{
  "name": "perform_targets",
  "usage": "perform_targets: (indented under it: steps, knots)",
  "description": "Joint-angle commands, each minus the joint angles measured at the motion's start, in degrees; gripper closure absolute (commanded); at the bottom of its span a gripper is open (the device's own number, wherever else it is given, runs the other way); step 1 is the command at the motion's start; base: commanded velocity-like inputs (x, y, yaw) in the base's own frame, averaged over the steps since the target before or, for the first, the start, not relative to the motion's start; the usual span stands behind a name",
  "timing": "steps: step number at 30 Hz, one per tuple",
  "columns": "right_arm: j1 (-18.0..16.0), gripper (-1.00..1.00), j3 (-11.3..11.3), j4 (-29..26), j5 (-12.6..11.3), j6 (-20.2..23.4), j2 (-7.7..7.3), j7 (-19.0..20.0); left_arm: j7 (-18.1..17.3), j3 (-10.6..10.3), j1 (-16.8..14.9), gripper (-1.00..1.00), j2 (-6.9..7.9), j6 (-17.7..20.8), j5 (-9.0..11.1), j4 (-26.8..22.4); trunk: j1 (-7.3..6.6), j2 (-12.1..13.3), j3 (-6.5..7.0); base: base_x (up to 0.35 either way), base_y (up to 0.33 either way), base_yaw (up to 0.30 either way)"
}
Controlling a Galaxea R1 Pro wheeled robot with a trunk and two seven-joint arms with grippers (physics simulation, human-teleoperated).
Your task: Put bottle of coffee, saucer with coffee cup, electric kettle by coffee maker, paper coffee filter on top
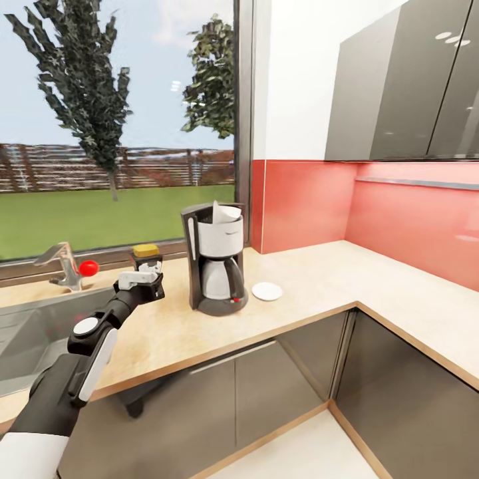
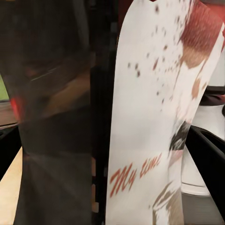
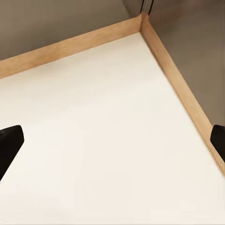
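Left tool point(image 1: 141, 279) is clamping the dark glass coffee bottle w/ yellow lid and white "My time" label point(image 1: 147, 261), holding it low over the light wood table point(image 1: 313, 279), just beside the black-and-white drip coffee maker point(image 1: 216, 266) on its window side. Looks nearly placed, prob not released yet. White paper filter point(image 1: 225, 213) is already sitting on top of the coffee maker; small white round saucer point(image 1: 267, 291) is lying beside it, opposite side from the bottle. Cup and kettle are still to come. Right tool point(image 3: 112, 140) is hanging wide open, empty, over pale floor. Beyond the saucer the table is running bare to the corner; the steel sink point(image 1: 26, 332) is crowding the bottle side.
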Motion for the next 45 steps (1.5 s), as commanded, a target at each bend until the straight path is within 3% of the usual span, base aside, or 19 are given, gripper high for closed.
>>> perform_targets:
  steps: [1,28,45]
  knots:
    - [-0.04,-1.00,-0.20,0.19,-0.23,-0.13,0.02,0.48,-0.02,-0.03,-0.04,1.00,0.03,0.34,0.50,-0.06,0.01,-0.05,-0.07,0.104,-0.028,0.000]
    - [-0.04,-1.00,0.16,2.78,0.02,-0.22,0.46,0.48,-0.02,0.06,-0.04,1.00,0.03,0.30,0.50,0.01,0.01,-0.05,-0.07,0.063,-0.006,0.000]
    - [-0.05,-1.00,0.16,2.78,0.02,-0.22,0.46,0.48,-0.02,0.06,-0.04,1.00,0.03,0.17,0.50,0.03,3.53,-6.47,-2.94,0.000,0.000,0.000]
